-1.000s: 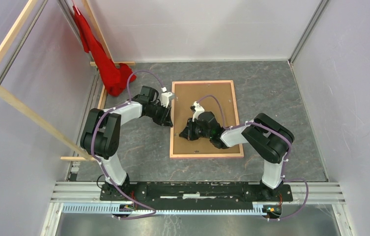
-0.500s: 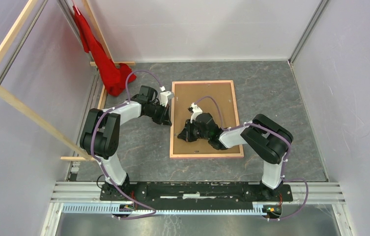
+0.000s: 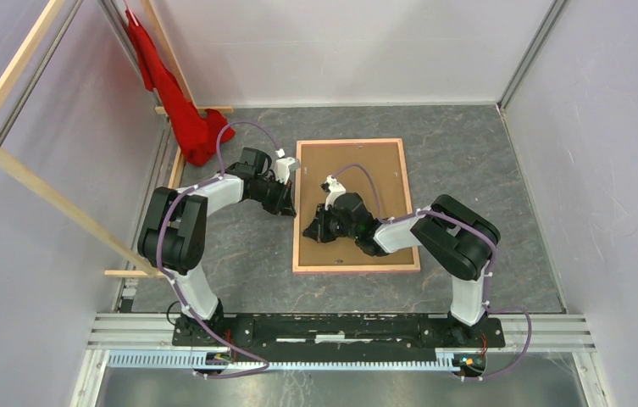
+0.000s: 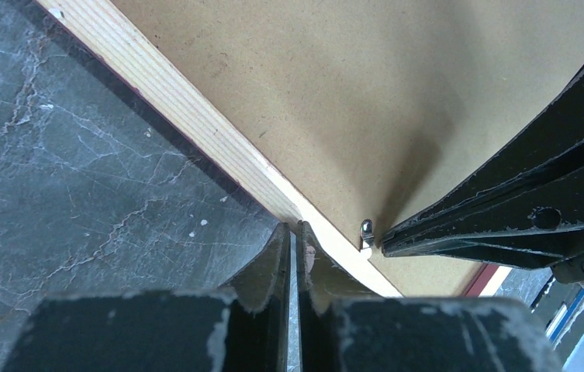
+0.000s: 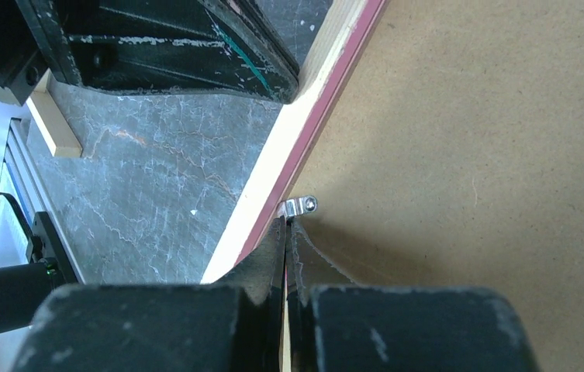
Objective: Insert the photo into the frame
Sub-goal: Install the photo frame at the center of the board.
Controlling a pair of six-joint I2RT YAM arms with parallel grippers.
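The frame [image 3: 353, 268] lies face down on the table, pale wood back up, with a brown backing board [image 3: 383, 170] inside it. The photo is hidden. My left gripper [image 3: 292, 210] is shut, tips against the outer edge of the frame's left rail [image 4: 195, 128]; it is centred in the left wrist view [image 4: 294, 226]. My right gripper [image 3: 307, 231] is shut over the board, tips [image 5: 285, 221] touching a small metal clip [image 5: 302, 206] at the rail's inner edge. The clip also shows in the left wrist view [image 4: 366, 232].
A red cloth [image 3: 175, 97] hangs at the back left corner. Wooden bars [image 3: 36, 182] slant along the left wall. Enclosure walls close in the back and both sides. Grey table [image 3: 485, 170] lies to the right of the frame.
My right gripper has slid a little to the left across the board, up to the clip at the left rail. The left gripper has stayed put.
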